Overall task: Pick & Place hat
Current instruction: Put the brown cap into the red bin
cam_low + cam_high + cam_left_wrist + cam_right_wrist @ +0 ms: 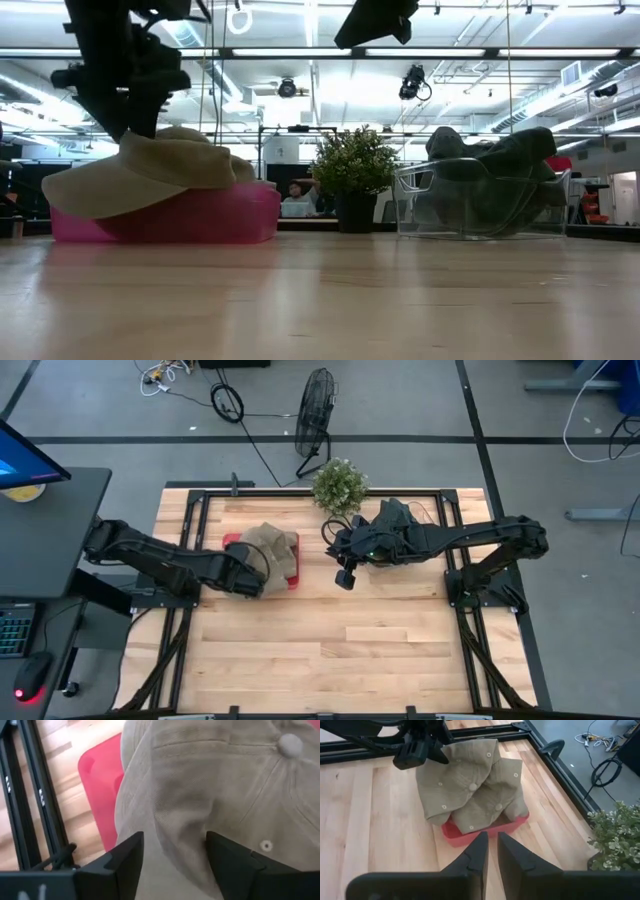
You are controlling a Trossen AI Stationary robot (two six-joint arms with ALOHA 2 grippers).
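We see the left gripper [172, 857] half open, holding nothing, astride the top tan hat [268, 544] in the red bin [294, 576], frame centre-left. Right gripper [489, 851] nearly shut, empty. Risk: hat's brim overhangs the bin & could drag out w/ retreating fingers.

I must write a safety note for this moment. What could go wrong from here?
1. The top tan hat lies crooked, overhanging the red bin, so it may slide onto the table.
2. The left hand is open with its fingers astride the hat; lifting away could snag the fabric.
3. The right hand hangs near the bin, and the arms may collide.
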